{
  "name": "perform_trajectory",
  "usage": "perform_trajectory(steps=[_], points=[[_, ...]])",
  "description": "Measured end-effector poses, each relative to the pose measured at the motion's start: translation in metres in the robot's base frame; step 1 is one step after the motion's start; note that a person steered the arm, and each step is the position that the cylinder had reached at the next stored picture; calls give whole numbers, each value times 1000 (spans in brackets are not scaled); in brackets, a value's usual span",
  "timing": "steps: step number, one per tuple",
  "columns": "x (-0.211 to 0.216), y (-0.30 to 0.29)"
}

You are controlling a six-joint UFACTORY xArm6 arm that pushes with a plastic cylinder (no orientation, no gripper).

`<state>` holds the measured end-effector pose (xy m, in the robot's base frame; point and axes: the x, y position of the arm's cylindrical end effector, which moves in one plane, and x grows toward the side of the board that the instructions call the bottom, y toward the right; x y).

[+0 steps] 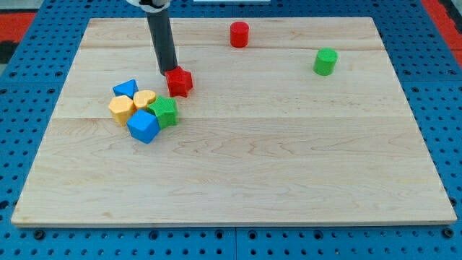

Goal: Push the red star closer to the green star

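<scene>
The red star (180,81) lies on the wooden board at the upper left of centre. The green star (164,112) lies just below it and slightly left, a small gap apart, in a cluster of blocks. My tip (167,71) sits right at the red star's upper left edge, touching or nearly touching it. The dark rod rises from there to the view's top.
The cluster holds a blue triangle-like block (125,89), a yellow heart (144,98), a yellow hexagon-like block (120,109) and a blue cube (143,126). A red cylinder (239,34) stands at the top centre. A green cylinder (325,61) stands at the upper right.
</scene>
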<state>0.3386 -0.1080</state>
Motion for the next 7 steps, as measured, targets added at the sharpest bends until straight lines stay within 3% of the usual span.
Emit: perform_trajectory(steps=[3,7], points=[[0,58],[32,43]])
